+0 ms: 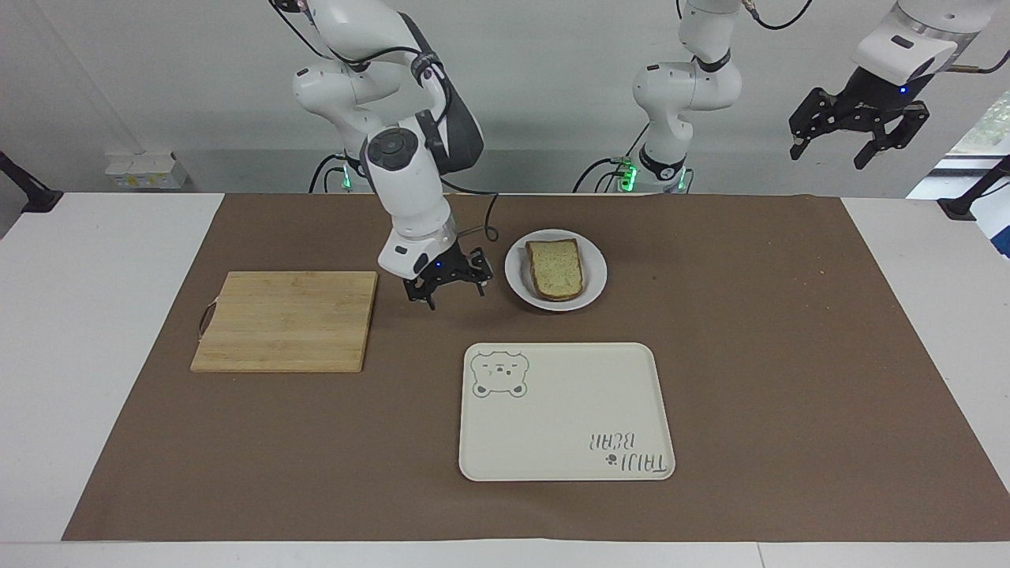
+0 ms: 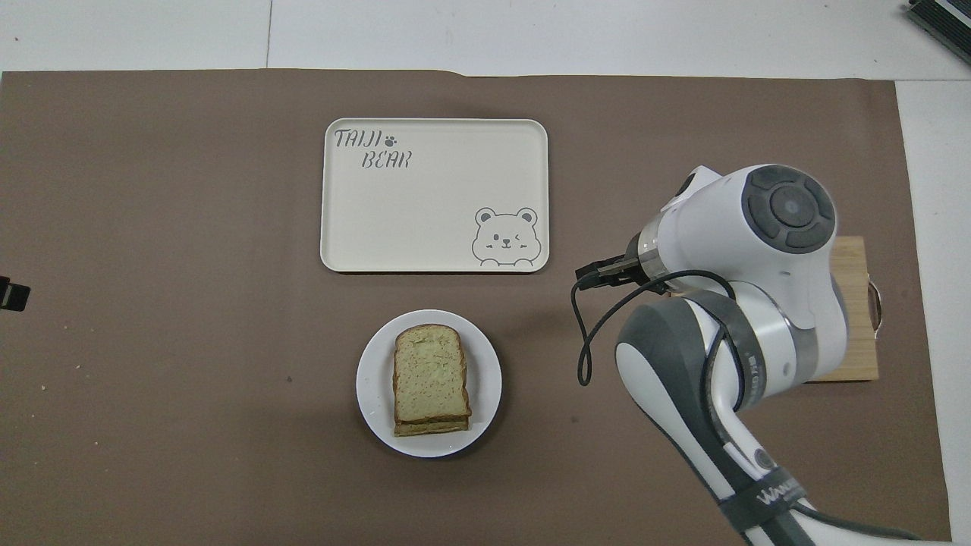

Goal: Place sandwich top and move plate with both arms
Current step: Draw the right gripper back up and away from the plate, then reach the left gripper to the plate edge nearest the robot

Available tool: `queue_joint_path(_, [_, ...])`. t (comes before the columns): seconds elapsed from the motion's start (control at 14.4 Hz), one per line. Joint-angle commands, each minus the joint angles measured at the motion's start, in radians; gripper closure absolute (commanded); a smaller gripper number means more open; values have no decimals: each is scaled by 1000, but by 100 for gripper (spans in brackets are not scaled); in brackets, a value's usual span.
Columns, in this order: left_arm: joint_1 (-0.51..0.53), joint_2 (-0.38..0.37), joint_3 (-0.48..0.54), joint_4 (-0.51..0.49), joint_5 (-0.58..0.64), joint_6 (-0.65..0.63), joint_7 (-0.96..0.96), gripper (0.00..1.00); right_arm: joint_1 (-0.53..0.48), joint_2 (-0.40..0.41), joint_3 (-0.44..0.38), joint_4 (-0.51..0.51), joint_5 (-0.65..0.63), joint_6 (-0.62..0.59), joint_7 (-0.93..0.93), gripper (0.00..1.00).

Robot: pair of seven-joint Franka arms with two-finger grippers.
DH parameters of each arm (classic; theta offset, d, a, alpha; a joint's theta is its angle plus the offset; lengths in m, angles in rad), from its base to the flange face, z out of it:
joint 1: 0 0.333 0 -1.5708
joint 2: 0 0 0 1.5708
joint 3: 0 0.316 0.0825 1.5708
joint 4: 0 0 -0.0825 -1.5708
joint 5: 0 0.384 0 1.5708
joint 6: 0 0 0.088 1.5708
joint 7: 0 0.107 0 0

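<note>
Facing view material shows the right gripper (image 1: 450, 285) raised over the brown mat (image 1: 750, 331), its fingers spread apart and nothing held between them. To one side of it, toward the left arm's end of the table, the white plate (image 1: 593, 278) is found with the sandwich top (image 1: 555, 268) laid flat on a lower slice, the crusts roughly lined up as seen in the overhead view (image 2: 429, 371). To the other side of that gripper the wooden cutting board (image 1: 284, 319) lies bare, and the cream bear tray (image 1: 564, 410) sits beneath neither gripper, farther from the robots than the plate. The left gripper (image 1: 860, 130) is held high off the table's end, well apart from everything, fingers open and empty, and its arm is judged to be waiting. The placing step is judged to be done, since the slice rests on the stack and no gripper touches it; the plate move is judged to be the step in hand. For that move both grippers would need to be brought down to the plate's rim, one at each side, closed on the thin edge without touching the bread, and lifted level together so the stack is not slid off.
</note>
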Motion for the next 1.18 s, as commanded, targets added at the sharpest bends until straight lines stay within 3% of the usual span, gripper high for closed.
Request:
queue_joint_path(0.0, [32, -57, 1, -87, -77, 13, -4, 0, -58, -14, 11, 33, -65, -62, 17, 0])
queue_joint_path(0.28, [46, -88, 3, -228, -208, 97, -3, 0, -213, -27, 58, 99, -102, -115, 6, 0])
queue_joint_path(0.63, [67, -144, 3, -505, -406, 292, 38, 0, -261, -112, 51, 99, -103, -197, 6, 0])
queue_joint_path(1.04, [52, -175, 1, -716, -568, 476, 111, 0, -286, -196, 11, 105, -102, -265, 6, 0])
queue_joint_path(1.11, [51, -175, 1, -756, -630, 508, 144, 0, -286, -193, -3, 146, -103, -305, 4, 0])
